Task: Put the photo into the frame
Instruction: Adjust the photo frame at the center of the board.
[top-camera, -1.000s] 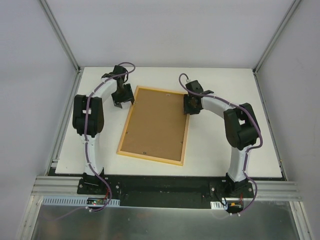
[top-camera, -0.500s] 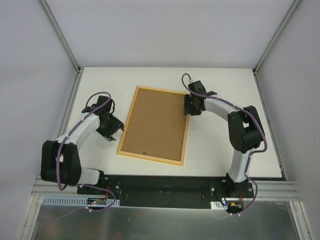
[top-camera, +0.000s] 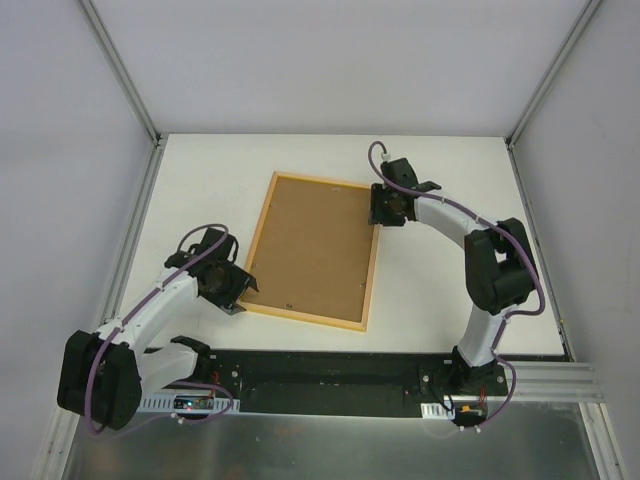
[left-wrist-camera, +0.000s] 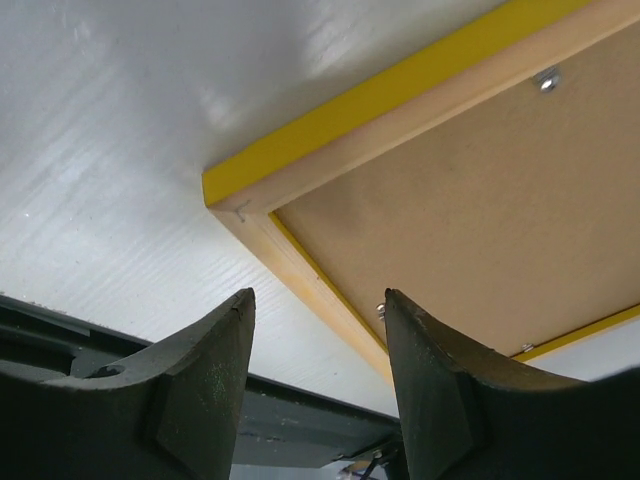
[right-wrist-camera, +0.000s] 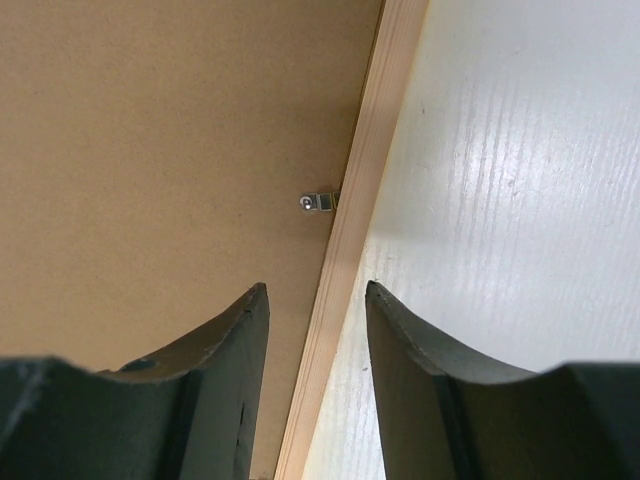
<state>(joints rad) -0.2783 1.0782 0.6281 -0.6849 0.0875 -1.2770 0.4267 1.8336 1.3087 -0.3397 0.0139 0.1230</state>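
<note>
The frame (top-camera: 300, 317) lies face down on the white table, its wood-coloured back up and a brown backing panel (top-camera: 315, 245) set in it. The photo is out of view. My left gripper (top-camera: 238, 290) is open at the frame's near-left corner (left-wrist-camera: 300, 160), where the yellow edge shows; the near rail runs between its fingers, nothing gripped. My right gripper (top-camera: 381, 212) is open astride the frame's right rail (right-wrist-camera: 365, 170), with a gap on each side. The same grippers show in the wrist views, left gripper (left-wrist-camera: 318, 300) and right gripper (right-wrist-camera: 316, 292).
A small metal tab (right-wrist-camera: 318, 202) holds the backing panel (right-wrist-camera: 170, 140) at the right rail; another tab (left-wrist-camera: 546, 80) shows by the left one. The black base rail (top-camera: 330, 370) runs along the table's near edge. Grey enclosure walls stand on three sides.
My left arm has swung from the frame's far-left corner down to its near-left corner. My right gripper has stayed at the right rail, rising slightly and opening a little.
</note>
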